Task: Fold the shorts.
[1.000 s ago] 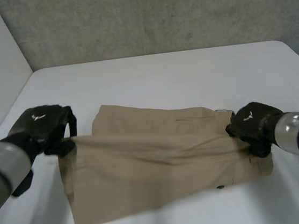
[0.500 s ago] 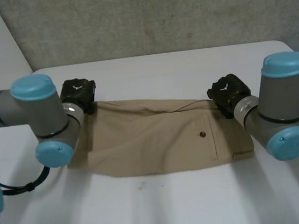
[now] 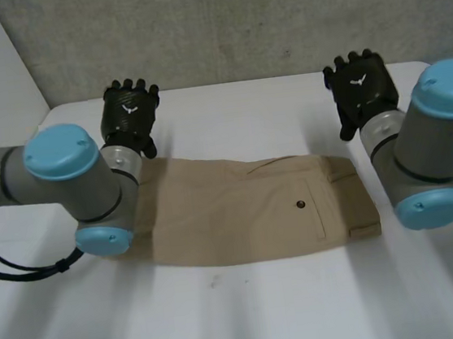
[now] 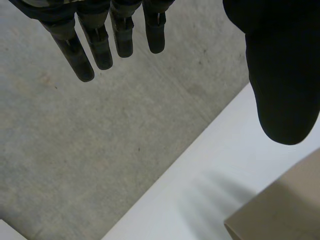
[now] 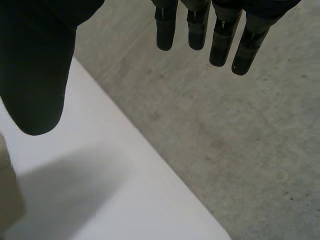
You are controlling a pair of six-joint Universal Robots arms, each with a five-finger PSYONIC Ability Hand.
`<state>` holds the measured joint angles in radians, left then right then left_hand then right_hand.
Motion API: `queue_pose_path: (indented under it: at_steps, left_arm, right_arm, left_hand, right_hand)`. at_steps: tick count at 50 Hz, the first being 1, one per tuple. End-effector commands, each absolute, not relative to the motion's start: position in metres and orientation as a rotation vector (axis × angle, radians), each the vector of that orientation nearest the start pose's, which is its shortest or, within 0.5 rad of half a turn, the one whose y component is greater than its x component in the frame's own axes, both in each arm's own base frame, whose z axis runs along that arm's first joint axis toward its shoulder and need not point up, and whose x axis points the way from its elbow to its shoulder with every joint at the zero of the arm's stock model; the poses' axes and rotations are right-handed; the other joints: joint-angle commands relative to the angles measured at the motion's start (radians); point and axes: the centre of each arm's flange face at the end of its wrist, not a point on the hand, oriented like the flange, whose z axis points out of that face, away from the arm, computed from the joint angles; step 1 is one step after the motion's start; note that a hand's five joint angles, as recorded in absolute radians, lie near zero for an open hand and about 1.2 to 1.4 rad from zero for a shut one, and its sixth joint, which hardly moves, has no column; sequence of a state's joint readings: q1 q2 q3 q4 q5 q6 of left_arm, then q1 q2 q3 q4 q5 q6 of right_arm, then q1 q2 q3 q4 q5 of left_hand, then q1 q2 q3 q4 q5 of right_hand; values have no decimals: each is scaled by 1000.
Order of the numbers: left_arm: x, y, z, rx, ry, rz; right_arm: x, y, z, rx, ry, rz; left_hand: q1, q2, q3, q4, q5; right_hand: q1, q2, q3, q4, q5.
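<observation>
White table point(image 3: 252, 322) before a grey concrete wall point(image 3: 218, 23). Tan shorts point(image 3: 231, 210) lie flat at centre, doubled lengthwise. Left hand point(image 3: 129, 115) and right hand point(image 3: 358, 89) hover beyond their far corners, fingers straight, empty. The cloth is probably light and limp, best pinched at its end corners.

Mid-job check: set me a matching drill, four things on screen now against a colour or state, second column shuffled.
Things:
1. left hand
2. shorts
3. button
4. table

Colour or state:
A. white
B. tan, lying flat
C. black, fingers straight, holding nothing
D. small dark dot

Pairs: 1-C, 2-B, 3-D, 4-A.
</observation>
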<state>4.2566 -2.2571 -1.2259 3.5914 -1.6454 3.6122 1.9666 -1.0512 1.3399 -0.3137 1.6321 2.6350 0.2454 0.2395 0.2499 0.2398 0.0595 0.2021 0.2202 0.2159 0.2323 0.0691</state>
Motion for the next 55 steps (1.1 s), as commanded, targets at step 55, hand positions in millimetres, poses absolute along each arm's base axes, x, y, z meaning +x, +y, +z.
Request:
queue_pose_path:
  at_steps: [55]
  left_arm:
    - [-251,-280,170,789,2373,-1930]
  right_arm:
    - [216,-278,120,-1135,2313,-1813]
  left_hand:
    - [39,45,34,44,50]
  right_hand:
    - [1194,1176,1180,1164,1153]
